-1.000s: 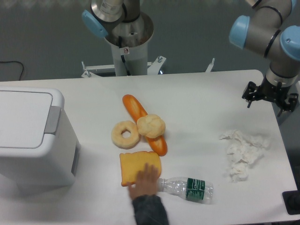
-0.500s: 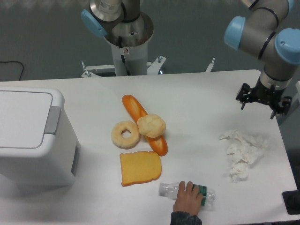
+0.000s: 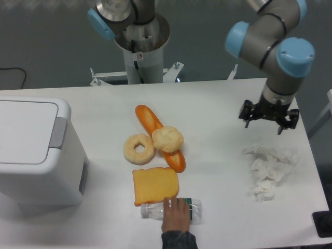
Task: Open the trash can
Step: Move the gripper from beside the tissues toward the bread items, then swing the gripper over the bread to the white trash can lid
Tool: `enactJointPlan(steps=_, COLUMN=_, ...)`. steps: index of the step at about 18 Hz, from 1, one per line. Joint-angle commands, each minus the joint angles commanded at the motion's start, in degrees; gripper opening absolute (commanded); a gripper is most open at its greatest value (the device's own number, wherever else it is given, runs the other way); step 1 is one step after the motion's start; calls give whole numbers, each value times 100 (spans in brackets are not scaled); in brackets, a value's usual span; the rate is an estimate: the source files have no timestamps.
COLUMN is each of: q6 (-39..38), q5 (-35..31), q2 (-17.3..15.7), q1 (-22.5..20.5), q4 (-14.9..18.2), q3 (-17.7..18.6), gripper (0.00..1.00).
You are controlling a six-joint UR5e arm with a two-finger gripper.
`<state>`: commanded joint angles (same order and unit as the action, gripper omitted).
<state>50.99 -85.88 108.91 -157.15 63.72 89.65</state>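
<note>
Gripper far right, trash can far left, lid shut.

The gripper (image 3: 268, 116) hangs over the right part of the table (image 3: 218, 98) above the crumpled tissue (image 3: 267, 168), its dark fingers apart and holding nothing. The trash can (image 3: 36, 155) stands at the left edge, well apart from it, lid flat and the grey latch strip (image 3: 57, 133) on the rim facing the food. Reaching it looks to call for a long sideways pass over the bread (image 3: 155, 185) and doughnut (image 3: 139, 149); a person's hand (image 3: 176, 215) rests on the bottle (image 3: 171, 210).
</note>
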Motion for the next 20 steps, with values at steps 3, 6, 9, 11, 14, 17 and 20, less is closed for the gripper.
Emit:
enactJointPlan(steps=3, q6=-159, q5=141, q2=-229, q1=193, q4=44, q3=61, gripper=91)
enactJointPlan(steps=6, q6=-668, q5=273, q2=-466, q1=474, q4=193, q3=184, gripper=42)
enactJointPlan(steps=9, q6=-1264, q5=309, q2=-721, q1=1062, q4=325, q3=185, gripper=10)
enactJointPlan(steps=11, q6=-1714, q5=352, q2=-801, q1=1467, q4=404, q3=185, gripper=6)
enactJointPlan(steps=14, q6=-2426, q5=440, q2=-1099, q1=2257, q4=580, q3=185, gripper=0)
enactJointPlan(steps=17, q6=-2805, q5=738, q2=-1248, q1=2636, q4=554, q3=123, gripper=0)
enactJointPlan(steps=20, q6=-2954, q5=1064, q2=-1503, q1=2664, q4=536, q3=114, gripper=0)
